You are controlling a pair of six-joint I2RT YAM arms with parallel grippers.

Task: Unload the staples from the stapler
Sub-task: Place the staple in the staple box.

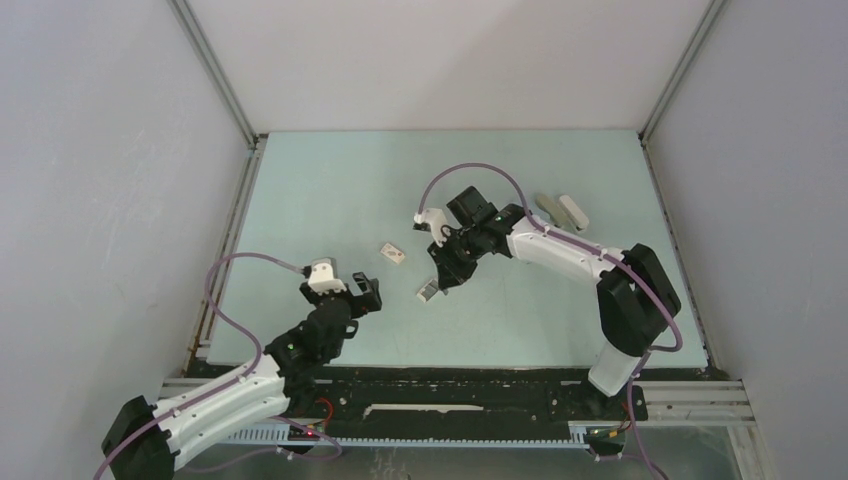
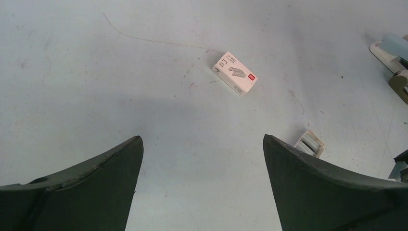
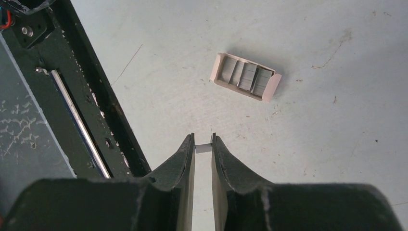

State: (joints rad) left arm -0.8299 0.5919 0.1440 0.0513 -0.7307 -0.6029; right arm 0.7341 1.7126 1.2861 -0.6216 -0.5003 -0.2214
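We judge the unloading to be well under way. The right gripper (image 3: pixel 203 139) is pinched on a short grey strip of staples (image 3: pixel 203 148). It holds the strip above bare table, at about 3 o'clock from the open cardboard tray (image 3: pixel 246 77), where several grey strips lie side by side.

The stapler (image 1: pixel 573 211) lies close beside the right forearm, towards 2 o'clock on the table, just beside a grey-brown item (image 1: pixel 548 207) — nothing grips it. The left gripper (image 2: pixel 202 139) hangs with its fingers spread wide and holds nothing; a white staple box (image 2: pixel 235 73) lies at 12 o'clock ahead of it.

What seems left is to set this strip down, likely in the tray. Whether the stapler holds more we cannot tell — its channel is too small to read.
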